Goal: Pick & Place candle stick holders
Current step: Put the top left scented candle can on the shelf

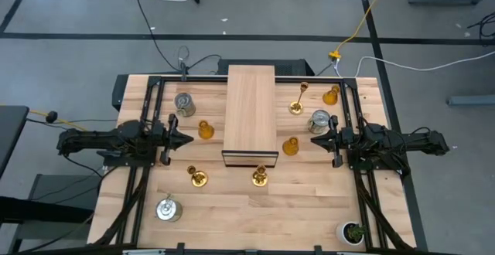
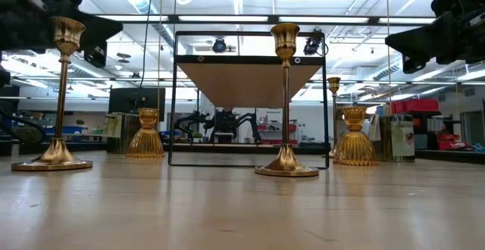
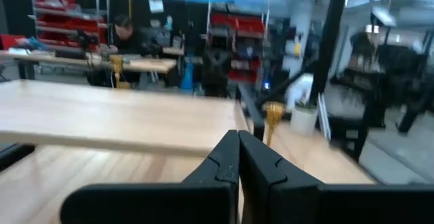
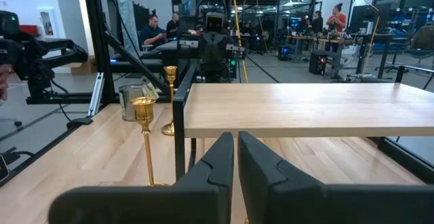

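Flanking the wooden shelf (image 1: pixel 250 114), left gripper (image 1: pixel 188 140) clenched empty; right gripper (image 1: pixel 315 140) likewise.

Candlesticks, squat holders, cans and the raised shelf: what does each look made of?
The tall candlestick looks like polished brass-toned metal: mirror shine, thin turned stem. The squat holder looks like amber glass, ribbed and translucent, though tinted plastic is possible. The can looks like bare silvery metal with a bright glinting top. The shelf shows pale wood grain on a thin black frame, probably metal.

front strip (image 1: pixel 255 209) — can left, potted plant right | centre — raised shelf (image 1: pixel 250 108) blocks
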Available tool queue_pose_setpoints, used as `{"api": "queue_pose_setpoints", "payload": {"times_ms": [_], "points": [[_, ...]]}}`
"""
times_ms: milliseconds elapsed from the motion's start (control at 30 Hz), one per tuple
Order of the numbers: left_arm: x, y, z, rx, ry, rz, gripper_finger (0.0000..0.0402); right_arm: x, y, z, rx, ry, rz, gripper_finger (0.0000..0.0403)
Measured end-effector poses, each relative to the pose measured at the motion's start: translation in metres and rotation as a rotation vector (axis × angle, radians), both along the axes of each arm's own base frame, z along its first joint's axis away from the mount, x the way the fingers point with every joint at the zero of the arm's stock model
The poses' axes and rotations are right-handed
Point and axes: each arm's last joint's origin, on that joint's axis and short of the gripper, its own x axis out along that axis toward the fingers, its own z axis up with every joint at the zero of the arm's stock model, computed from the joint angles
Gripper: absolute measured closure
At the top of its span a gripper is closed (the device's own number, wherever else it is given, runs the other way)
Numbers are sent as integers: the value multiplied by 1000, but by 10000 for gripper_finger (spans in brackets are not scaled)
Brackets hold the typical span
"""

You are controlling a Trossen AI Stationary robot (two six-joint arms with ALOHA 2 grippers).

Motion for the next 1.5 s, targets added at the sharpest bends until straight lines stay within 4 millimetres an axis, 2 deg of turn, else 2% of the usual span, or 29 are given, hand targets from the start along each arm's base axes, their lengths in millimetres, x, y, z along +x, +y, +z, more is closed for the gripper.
{"api": "queue_pose_setpoints", "payload": {"times_ms": [267, 867, 1333, 1500], "points": [[-1, 0, 8, -37, -52, -7, 394, 0, 0, 0, 0, 0, 0, 376], [-16, 0, 56, -21, -200, -3, 394, 0, 0, 0, 0, 0, 0, 376], [-30, 1, 87, -84, -228, 0, 395, 0, 0, 0, 0, 0, 0, 376], [-29, 1, 105, -100, -153, 16, 398, 0, 0, 0, 0, 0, 0, 376]]}}
